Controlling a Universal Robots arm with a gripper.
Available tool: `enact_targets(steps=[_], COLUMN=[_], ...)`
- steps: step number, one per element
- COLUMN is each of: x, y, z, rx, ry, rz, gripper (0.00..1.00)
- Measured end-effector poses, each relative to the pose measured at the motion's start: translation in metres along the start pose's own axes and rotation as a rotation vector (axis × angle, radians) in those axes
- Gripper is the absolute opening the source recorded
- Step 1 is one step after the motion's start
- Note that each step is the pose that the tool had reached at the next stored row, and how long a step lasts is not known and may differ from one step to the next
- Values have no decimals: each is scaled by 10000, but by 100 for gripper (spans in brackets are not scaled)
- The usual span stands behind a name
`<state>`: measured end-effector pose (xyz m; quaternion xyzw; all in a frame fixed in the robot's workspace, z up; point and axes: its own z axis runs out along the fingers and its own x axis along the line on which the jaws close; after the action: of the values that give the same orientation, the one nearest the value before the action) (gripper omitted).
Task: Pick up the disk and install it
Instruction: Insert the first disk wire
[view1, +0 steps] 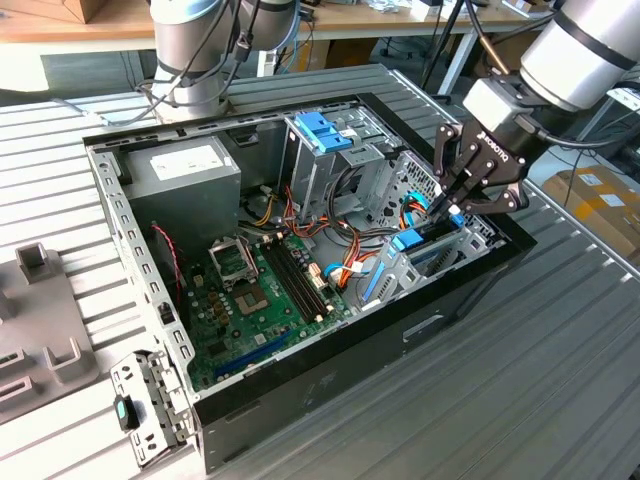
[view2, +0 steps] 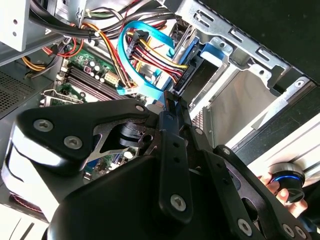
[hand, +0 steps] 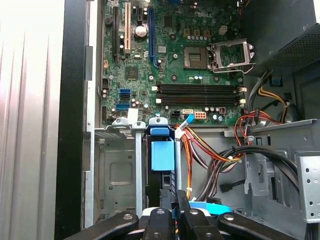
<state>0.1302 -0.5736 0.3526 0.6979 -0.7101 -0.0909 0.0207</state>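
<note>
My gripper (view1: 452, 207), fingers clenched on the rear edge of the disk (view1: 425, 243), holds it upright and partly seated in the drive bay (view1: 478, 240) of the open computer case (view1: 330, 370); seating well means pressing straight along the bay, clear of the blue cable (view2: 131, 65).

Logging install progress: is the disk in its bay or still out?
In the bay. The disk stands on edge in the drive cage slot, blue rail showing, in the first wrist view; the gripper sits at its top edge.

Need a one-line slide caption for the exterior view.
Gripper lowered over the drive bay at the open PC case's front corner, above the blue-railed disk.
</note>
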Motion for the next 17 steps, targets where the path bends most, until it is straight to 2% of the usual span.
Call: enact_targets(steps=[17], x=[16], y=[2], z=[72], rx=[0], ry=[4], rz=[0], gripper=[16])
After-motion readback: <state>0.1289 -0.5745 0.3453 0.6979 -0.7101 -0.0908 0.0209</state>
